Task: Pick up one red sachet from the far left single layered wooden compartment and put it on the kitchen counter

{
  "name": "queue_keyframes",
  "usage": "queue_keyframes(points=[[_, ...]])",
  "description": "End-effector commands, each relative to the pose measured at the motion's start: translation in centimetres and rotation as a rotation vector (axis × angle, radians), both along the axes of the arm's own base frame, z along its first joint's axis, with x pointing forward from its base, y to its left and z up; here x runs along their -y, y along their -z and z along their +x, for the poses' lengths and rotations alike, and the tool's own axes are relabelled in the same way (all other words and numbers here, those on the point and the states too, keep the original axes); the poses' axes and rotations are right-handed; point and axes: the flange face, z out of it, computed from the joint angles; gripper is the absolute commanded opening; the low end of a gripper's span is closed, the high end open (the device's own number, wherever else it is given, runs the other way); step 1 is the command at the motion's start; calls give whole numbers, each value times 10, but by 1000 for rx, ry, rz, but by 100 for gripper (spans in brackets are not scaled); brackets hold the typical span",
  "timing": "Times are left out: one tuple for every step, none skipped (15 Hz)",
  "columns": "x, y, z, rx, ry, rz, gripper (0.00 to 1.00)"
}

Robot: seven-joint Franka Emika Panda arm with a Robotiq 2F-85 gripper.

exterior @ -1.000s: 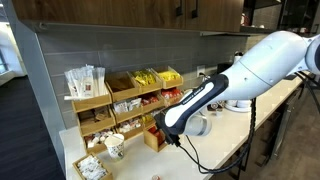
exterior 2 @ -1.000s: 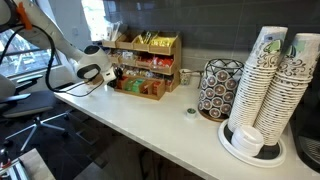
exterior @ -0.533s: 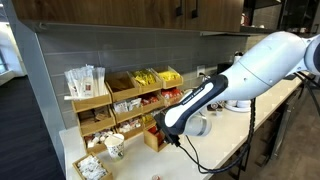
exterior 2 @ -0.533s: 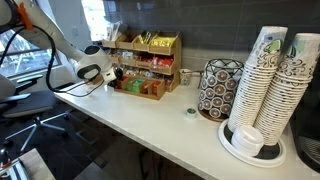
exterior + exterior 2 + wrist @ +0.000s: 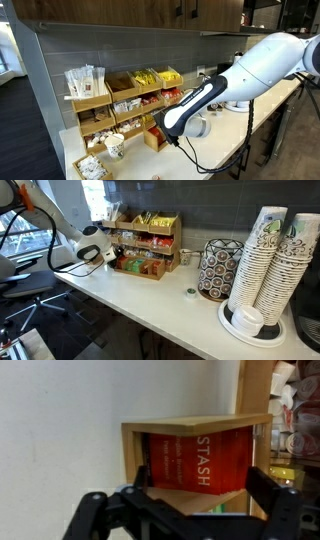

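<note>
No change discernible in both exterior views over last second. Arm (image 5: 215, 88), gripper (image 5: 114, 254) in same pose at wooden compartment (image 5: 128, 265). No earlier wrist view for comparison; nothing displaced on kitchen counter (image 5: 150, 305).

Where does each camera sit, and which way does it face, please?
Exterior view: beside the counter, facing the shelves; the arm fills its right.
Exterior view: behind the cup stacks, looking along the counter to the distant arm.
Wrist view: close to, facing the compartment of red sachets; fingers at bottom.
Both exterior views share shelves and arm.
</note>
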Motion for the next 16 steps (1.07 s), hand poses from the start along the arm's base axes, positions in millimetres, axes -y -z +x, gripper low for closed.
queue_keyframes(points=[[-1,8,4,6,24,12,83],[-2,8,4,2,24,10,70],[-2,9,5,1,25,10,59],[-2,10,5,1,26,10,56],[-2,10,6,1,26,10,51],[-2,10,6,2,28,10,46],[-1,9,7,4,28,10,43],[-1,8,7,5,29,10,39],[-1,8,8,7,31,11,43],[0,7,8,8,32,11,41],[0,7,7,9,33,12,42],[1,6,6,10,35,10,42],[2,4,5,13,38,9,46],[2,3,4,15,41,9,44],[3,2,4,15,43,9,46],[4,1,3,15,45,11,44]])
